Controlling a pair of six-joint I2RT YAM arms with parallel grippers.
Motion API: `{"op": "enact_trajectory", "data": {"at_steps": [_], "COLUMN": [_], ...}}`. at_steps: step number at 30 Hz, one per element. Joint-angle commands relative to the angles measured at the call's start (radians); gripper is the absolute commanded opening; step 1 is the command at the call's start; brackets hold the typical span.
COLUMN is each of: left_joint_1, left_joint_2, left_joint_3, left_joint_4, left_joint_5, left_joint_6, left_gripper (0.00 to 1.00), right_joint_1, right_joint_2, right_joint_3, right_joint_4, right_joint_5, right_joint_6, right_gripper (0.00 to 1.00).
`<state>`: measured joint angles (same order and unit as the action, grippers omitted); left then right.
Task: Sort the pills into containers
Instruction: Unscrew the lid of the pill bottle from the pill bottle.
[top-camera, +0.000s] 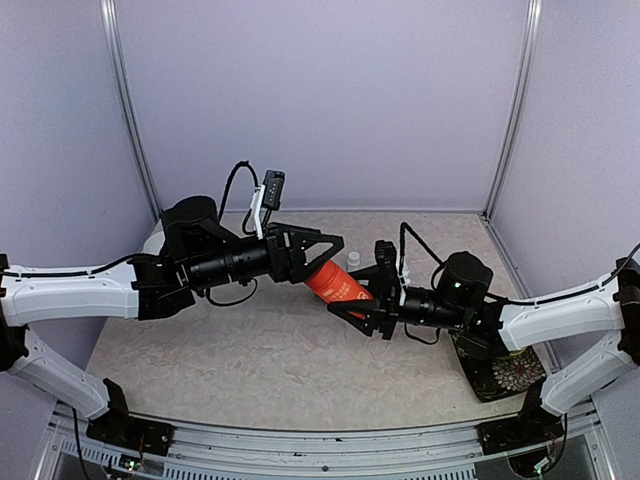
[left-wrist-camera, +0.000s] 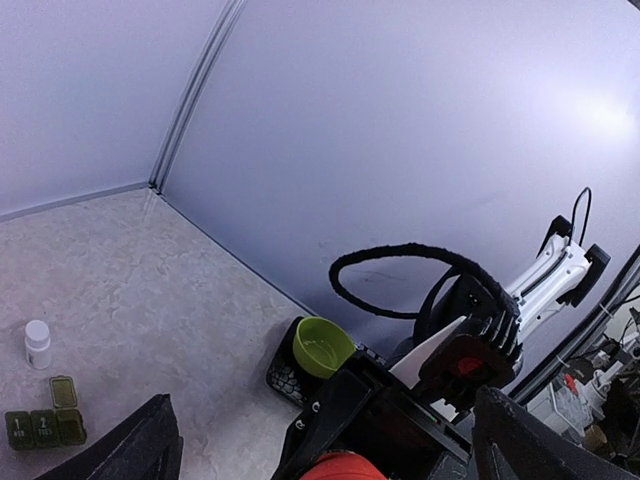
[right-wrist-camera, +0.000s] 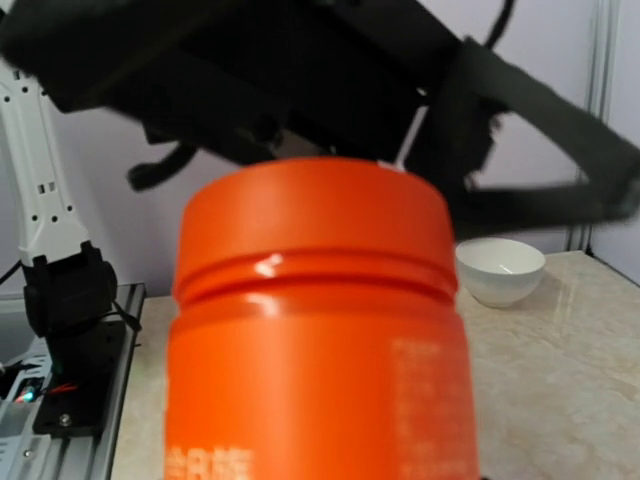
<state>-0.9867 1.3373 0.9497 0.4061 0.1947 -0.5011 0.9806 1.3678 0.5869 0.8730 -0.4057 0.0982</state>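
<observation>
The pill box (left-wrist-camera: 44, 425) sits flat on the table (left-wrist-camera: 150, 290), at the far left of the left wrist view. It is dark green, and its three little squares make a row. The long way of the box runs side to side across that picture. One lid near its right end looks flipped open, but it is too small to be sure. A small white bottle (left-wrist-camera: 37, 343) stands upright just behind it. The top view does not show the box at all.

Next comes the left pincer (top-camera: 325, 255). It is wide open. Its two fingers (left-wrist-camera: 140, 445) sit one on each side of the top of the red-orange bottle (top-camera: 338, 283), and they are not squeezing it.

The bottle is tipped over in the air between the two arms. Its top points up and left, toward the left pincer. Its bottom points down and right.

The right pincer (top-camera: 362, 295) is closed around the lower part of the bottle and holds it up. It likely holds the bottle this way so the left arm can reach the cap. The pills are probably inside, so the bottle must be opened first.
</observation>
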Motion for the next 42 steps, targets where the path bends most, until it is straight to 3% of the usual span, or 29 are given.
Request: {"op": "enact_trajectory", "data": {"at_steps": [1, 12, 23, 42], "left_joint_1": [0.0, -0.032, -0.044, -0.044], "left_joint_2": [0.034, 0.045, 0.028, -0.04], "left_joint_3": [0.014, -0.007, -0.02, -0.051], "left_joint_4": [0.073, 0.142, 0.103, 0.067], "left_joint_5": [0.095, 0.172, 0.135, 0.112], "left_joint_6": [-0.003, 0.033, 0.059, 0.088], "left_gripper": [0.99, 0.98, 0.97, 0.96], "right_joint_1": [0.015, 0.016, 0.011, -0.054], "right_joint_2": [0.012, 0.026, -0.012, -0.095], "right_joint_3": [0.047, 0.062, 0.053, 0.012], "right_joint_4": [0.038, -0.001, -0.055, -0.106], "right_joint_5": [0.005, 0.048, 0.257, 0.318], "right_joint_6": [0.021, 0.023, 0.023, 0.004], "right_gripper": [0.1, 0.11, 0.11, 0.11]}}
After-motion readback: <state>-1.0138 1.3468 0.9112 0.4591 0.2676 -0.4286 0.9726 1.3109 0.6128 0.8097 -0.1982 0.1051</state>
